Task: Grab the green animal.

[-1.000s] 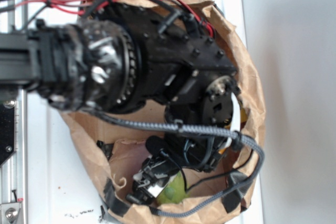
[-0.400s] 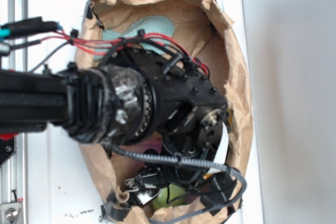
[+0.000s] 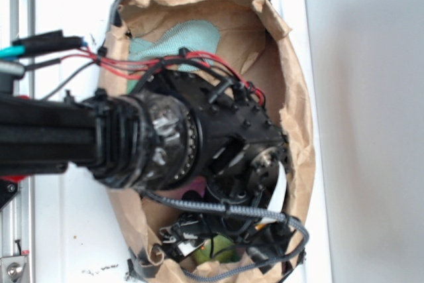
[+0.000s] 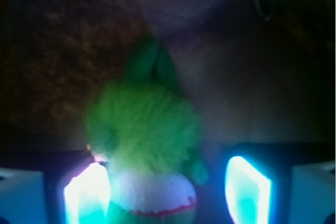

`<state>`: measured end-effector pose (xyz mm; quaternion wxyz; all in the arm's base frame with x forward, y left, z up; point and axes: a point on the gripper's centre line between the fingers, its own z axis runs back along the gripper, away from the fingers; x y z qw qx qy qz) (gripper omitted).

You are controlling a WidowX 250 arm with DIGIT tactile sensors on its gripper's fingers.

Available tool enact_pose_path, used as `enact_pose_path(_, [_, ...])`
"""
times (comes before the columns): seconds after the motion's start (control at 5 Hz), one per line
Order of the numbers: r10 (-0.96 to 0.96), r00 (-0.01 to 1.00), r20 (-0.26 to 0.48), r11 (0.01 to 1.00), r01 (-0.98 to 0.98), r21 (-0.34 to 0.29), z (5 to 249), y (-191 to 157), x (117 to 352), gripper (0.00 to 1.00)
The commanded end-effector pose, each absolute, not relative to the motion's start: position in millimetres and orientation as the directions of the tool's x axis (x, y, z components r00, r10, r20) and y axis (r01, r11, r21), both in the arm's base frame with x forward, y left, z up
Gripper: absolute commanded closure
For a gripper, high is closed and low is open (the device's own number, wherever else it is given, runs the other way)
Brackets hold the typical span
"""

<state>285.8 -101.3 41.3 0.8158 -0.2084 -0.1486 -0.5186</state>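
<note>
Fingers (image 4: 167,187) stand wide apart, one on each side of the fuzzy lime-green plush animal (image 4: 144,129), which lies low in the crumpled brown paper bag (image 3: 301,117), at its lower end in the exterior view. Risk, as judged: the left finger (image 4: 86,195) looks nearly against the fur, the right one clear, so closing could push the toy sideways or pinch only fluff. Arm hides most of the bag interior; only a green sliver (image 3: 213,251) shows. Wrist view is dark and blurred. Pale teal cloth (image 3: 179,36) lies at the far end.
</note>
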Motion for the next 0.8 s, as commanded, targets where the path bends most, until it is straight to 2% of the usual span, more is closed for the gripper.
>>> enact_pose_path(0.0, [-0.751, 0.415, 0.514, 0.408, 0.903, -0.134, 60, -87, 304, 1.00])
enact_pose_path(0.2, [-0.719, 0.429, 0.546, 0.429, 0.893, -0.137, 70, -78, 310, 1.00])
enact_pose_path(0.4, [-0.659, 0.484, 0.576, 0.519, 0.847, -0.118, 93, -61, 313, 1.00])
enact_pose_path(0.6, [-0.526, 0.577, 0.626, 0.662, 0.739, -0.124, 130, -33, 308, 1.00])
